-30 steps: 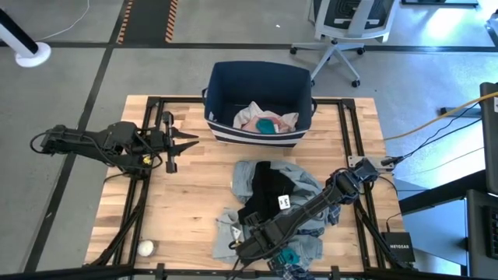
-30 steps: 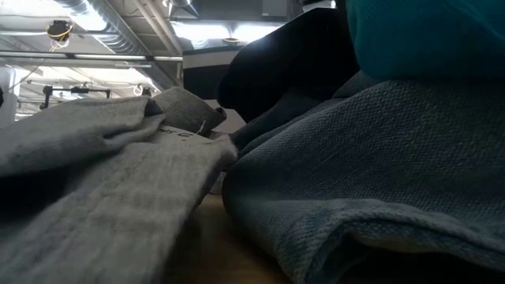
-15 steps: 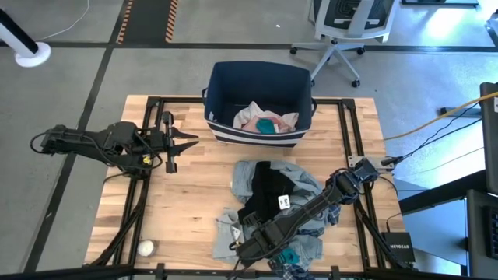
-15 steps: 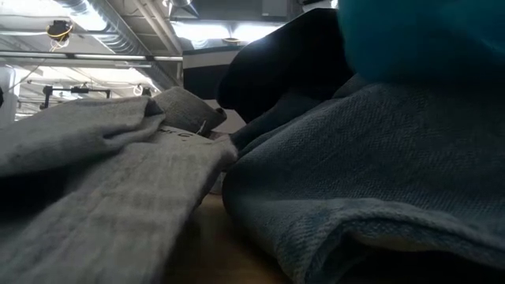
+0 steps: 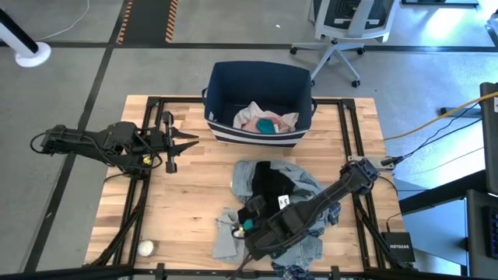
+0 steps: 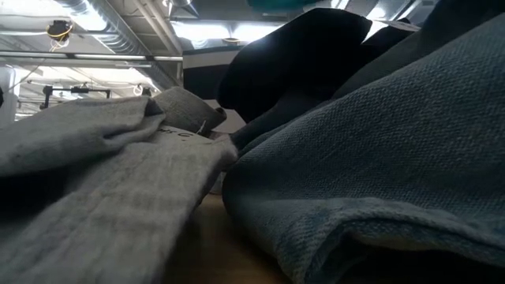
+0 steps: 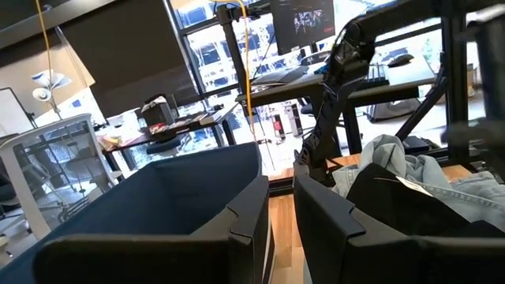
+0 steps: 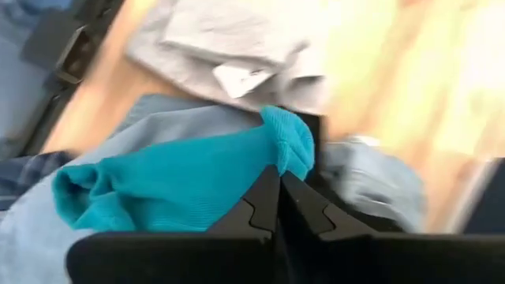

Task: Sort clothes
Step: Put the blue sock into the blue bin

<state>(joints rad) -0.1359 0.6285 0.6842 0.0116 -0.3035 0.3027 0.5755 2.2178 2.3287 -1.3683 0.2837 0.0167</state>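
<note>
The bench is pale, matt plank wood. The grey-blue garment shows a coarse, denim-like weave; the light grey cloth is finer and soft. The teal cloth looks ribbed knit. The right end effector is matt black plastic.

Right wrist view motion-blurred; teal garment edges soft. Low view blocked by denim and grey fabric, table mostly hidden. Plaid piece cut off at near edge. Bin contents partly hidden.
</note>
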